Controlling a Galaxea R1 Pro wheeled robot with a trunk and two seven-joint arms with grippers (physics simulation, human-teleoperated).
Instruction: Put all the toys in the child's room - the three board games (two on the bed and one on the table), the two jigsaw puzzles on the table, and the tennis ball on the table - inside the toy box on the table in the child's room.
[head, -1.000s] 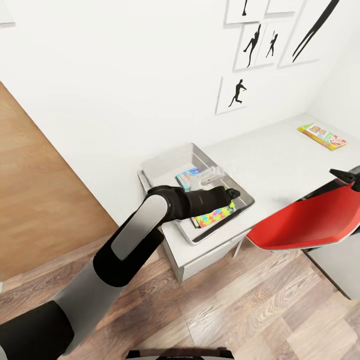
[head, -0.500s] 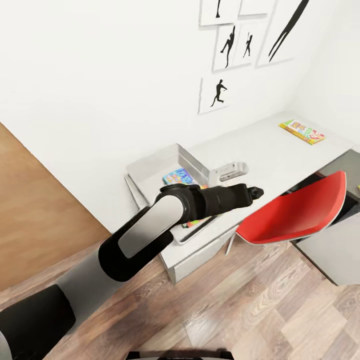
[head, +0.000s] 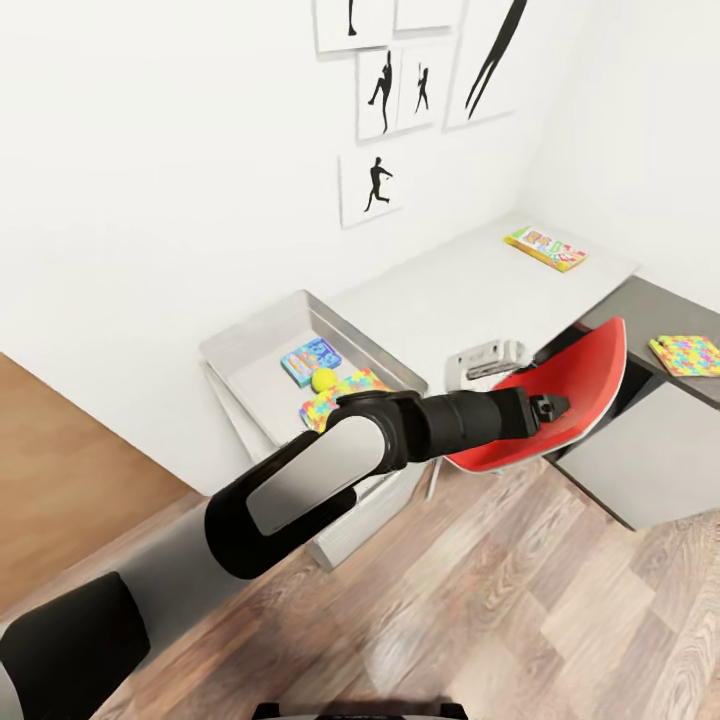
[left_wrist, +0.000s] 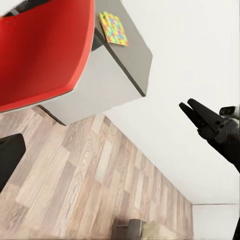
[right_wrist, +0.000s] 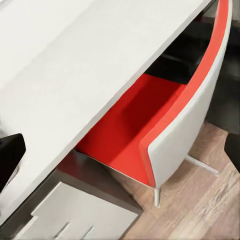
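The grey toy box (head: 262, 380) stands on the light grey table (head: 450, 300) against the wall. Inside it lie a blue board game (head: 311, 360), the tennis ball (head: 324, 379) and a jigsaw puzzle (head: 335, 398). Another board game (head: 546, 248) with a yellow, green and red cover lies at the table's far corner. A second jigsaw puzzle (head: 686, 354) (left_wrist: 114, 28) rests on the dark grey side section. My left gripper (head: 552, 407) (left_wrist: 120, 152) reaches out over the red chair, open and empty. Over the table edge, my right gripper (right_wrist: 120, 150) is open with nothing in it.
A red chair (head: 565, 395) (right_wrist: 150, 135) is pushed under the table between the toy box and the dark side section. White drawers (right_wrist: 75, 210) sit below the table. Wood-plank floor (head: 520, 600) spreads in front. Black silhouette pictures (head: 375, 185) hang on the wall.
The head camera has swung right, shifting the scene left. My left arm has drawn out of the toy box and stretched right over the chair, uncovering the ball and puzzle in the box.
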